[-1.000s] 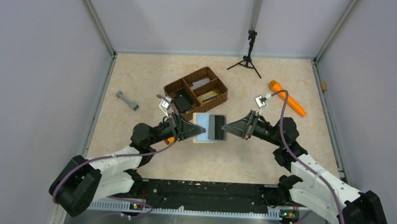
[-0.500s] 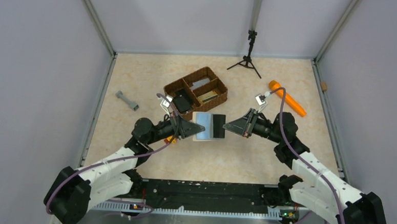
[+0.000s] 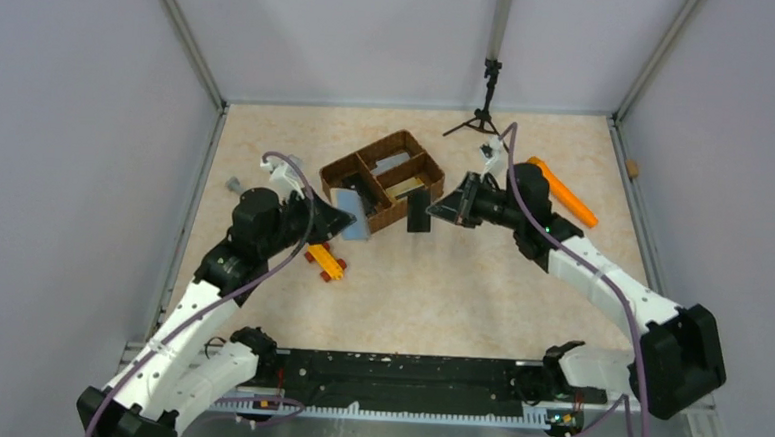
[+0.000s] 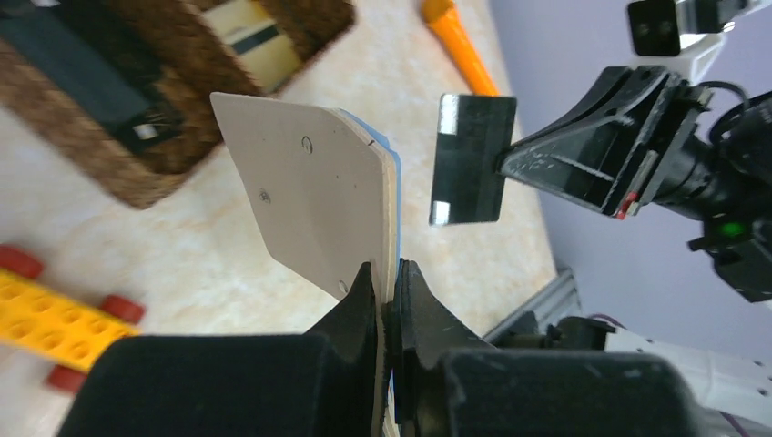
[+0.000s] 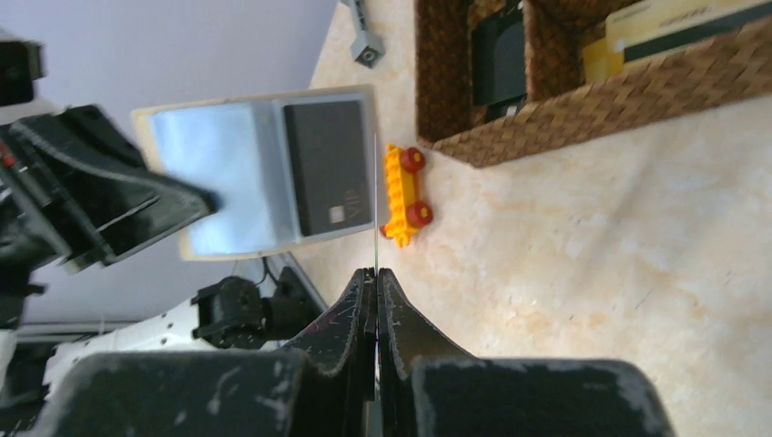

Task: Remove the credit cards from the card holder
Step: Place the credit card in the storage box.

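While hanging beside the wicker tray (image 3: 388, 217), grips two things.
Clamps card holder (image 4: 309, 191) in left claw (image 4: 387, 273), dark credit card (image 4: 472, 157) in right claw (image 5: 375, 273).

Dark card (image 3: 420, 210) beside wicker tray (image 3: 365, 148)

The card holder (image 4: 309, 196) is cream-beige outside with small studs and pale blue inside. It is opened flat and held on edge above the table, pinched at 1 border by the left gripper (image 4: 388, 273). 1 pocketed card (image 5: 328, 164), dark, sits in its inner sleeve. 1 free card (image 4: 472, 159), dark with pale marks at 2 corners, stands upright in the air just beside the holder without touching it, clamped at 1 edge in the right gripper (image 5: 375, 273). 1 tan card (image 5: 674, 23) with a dark stripe lies in a wicker tray (image 5: 583, 109) compartment.
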You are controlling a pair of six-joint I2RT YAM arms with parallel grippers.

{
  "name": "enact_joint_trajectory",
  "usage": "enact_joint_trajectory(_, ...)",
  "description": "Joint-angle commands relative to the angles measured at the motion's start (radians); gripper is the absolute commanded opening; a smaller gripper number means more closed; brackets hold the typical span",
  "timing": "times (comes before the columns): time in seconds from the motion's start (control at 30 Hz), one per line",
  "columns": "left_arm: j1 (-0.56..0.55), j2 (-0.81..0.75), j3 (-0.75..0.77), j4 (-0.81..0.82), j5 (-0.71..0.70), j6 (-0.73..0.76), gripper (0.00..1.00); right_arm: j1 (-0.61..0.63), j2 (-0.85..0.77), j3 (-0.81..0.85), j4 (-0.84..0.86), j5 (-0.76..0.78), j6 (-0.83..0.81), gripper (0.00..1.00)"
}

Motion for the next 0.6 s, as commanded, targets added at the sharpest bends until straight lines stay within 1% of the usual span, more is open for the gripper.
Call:
enact_joint_trajectory(0.0, 0.054, -0.044, 0.161, -0.233, -0.128, 0.136, 0.0, -0.007, 0.142, 0.196, -0.062, 0.022, -0.119, 0.0)
enact_joint_trajectory(0.1, 0.082, -0.016, 0.248, -0.341, -0.192, 0.182, 0.0, 0.004, 0.265, 0.319, -0.121, 0.022, -0.158, 0.0)
enact_joint_trajectory(0.2, 0.104, 0.013, 0.301, -0.404, -0.24, 0.207, 0.0, 0.023, 0.379, 0.435, -0.171, 0.036, -0.194, 0.0)
enact_joint_trajectory(0.43, 0.125, 0.031, 0.369, -0.469, -0.382, 0.24, 0.0, 0.093, 0.669, 0.759, -0.308, 0.095, -0.27, 0.0)
enact_joint_trajectory(0.57, 0.126, 0.023, 0.383, -0.482, -0.447, 0.256, 0.0, 0.126, 0.801, 0.916, -0.37, 0.112, -0.3, 0.0)
